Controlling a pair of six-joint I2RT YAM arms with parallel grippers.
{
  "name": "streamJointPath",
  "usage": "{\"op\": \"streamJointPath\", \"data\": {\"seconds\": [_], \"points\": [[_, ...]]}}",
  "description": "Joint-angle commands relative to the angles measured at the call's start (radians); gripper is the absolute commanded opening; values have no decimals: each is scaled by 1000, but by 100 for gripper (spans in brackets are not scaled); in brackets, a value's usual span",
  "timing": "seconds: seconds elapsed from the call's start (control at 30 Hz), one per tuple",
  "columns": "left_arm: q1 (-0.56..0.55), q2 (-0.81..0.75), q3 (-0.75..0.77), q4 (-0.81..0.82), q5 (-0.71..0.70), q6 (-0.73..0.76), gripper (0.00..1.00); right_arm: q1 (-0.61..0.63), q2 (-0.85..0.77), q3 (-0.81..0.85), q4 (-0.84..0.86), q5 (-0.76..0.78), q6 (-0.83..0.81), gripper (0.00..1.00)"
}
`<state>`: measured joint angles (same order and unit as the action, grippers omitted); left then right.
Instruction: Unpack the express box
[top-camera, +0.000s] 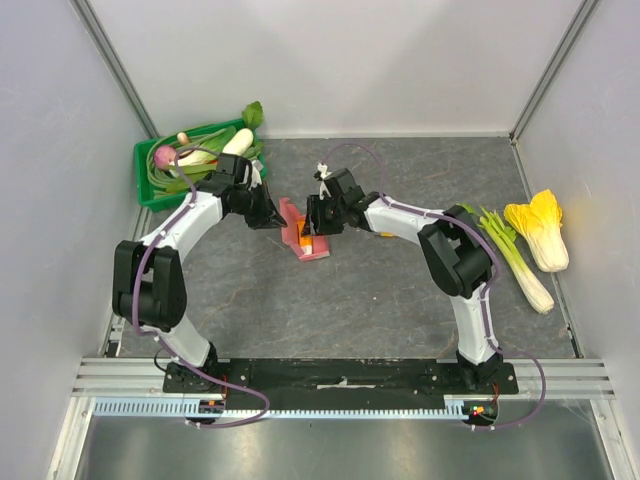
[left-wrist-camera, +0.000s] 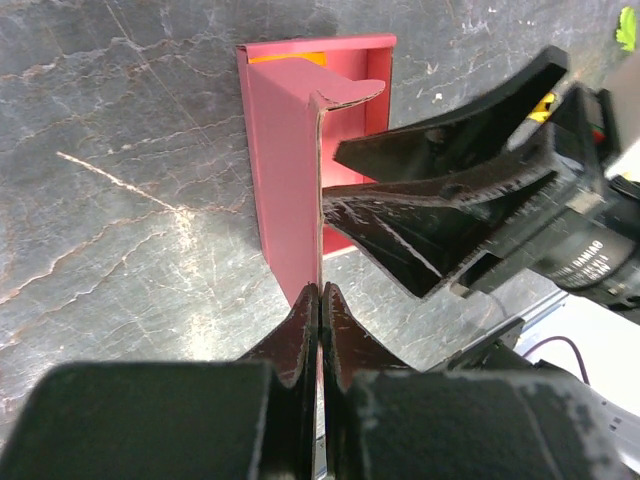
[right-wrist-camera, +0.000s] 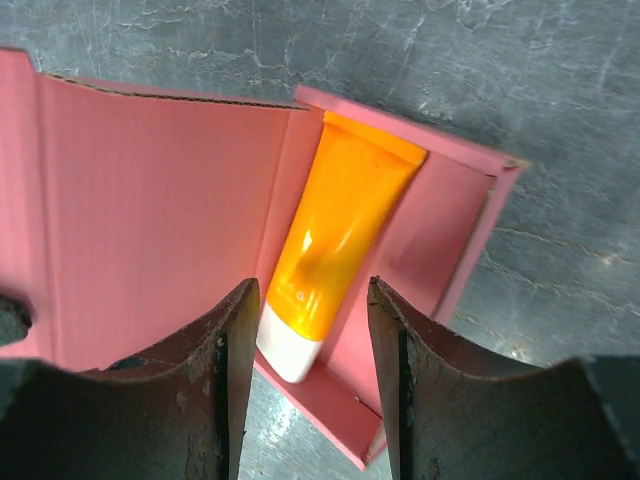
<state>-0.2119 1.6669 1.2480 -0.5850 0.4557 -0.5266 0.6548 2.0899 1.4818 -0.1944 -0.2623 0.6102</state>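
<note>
The express box (top-camera: 303, 240) lies open on the dark table between both arms. In the left wrist view its pink-red lid flap (left-wrist-camera: 285, 170) stands upright and edge-on, and my left gripper (left-wrist-camera: 321, 290) is shut on the flap's near edge. An orange tube with a white cap (right-wrist-camera: 340, 230) lies in the box's tray (right-wrist-camera: 440, 220), beside the raised lid (right-wrist-camera: 160, 210). My right gripper (right-wrist-camera: 312, 300) hovers open just above the tube's cap end, one finger on each side, not touching it. Its black fingers (left-wrist-camera: 430, 215) reach in over the tray from the right.
A green crate (top-camera: 150, 185) of vegetables stands at the back left, close behind my left arm. A bunch of celery and a yellow cabbage (top-camera: 540, 230) lie at the right. Pale walls enclose the table on three sides.
</note>
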Motion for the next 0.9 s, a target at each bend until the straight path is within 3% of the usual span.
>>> {"op": "streamJointPath", "data": {"seconds": [0.0,0.33,0.43,0.47,0.57,0.73,0.87], "points": [[-1,-52,-30,83,72,-81,2,-4,56,41,46,-101,36,53],[-1,-67,-61,126,70,-125,2,-3,81,38,41,-103,28,53],[-3,-62,-61,129,72,-125,2,-1,85,37,55,-138,25,43],[-3,-62,-59,129,70,-124,2,-3,84,34,67,-155,25,35],[-1,-61,-61,128,69,-122,2,-3,64,0,176,-260,31,29],[-1,-61,-62,126,63,-121,2,-3,62,-6,219,-264,39,30],[-1,-64,-70,128,58,-122,2,-3,90,8,211,-264,46,45]]}}
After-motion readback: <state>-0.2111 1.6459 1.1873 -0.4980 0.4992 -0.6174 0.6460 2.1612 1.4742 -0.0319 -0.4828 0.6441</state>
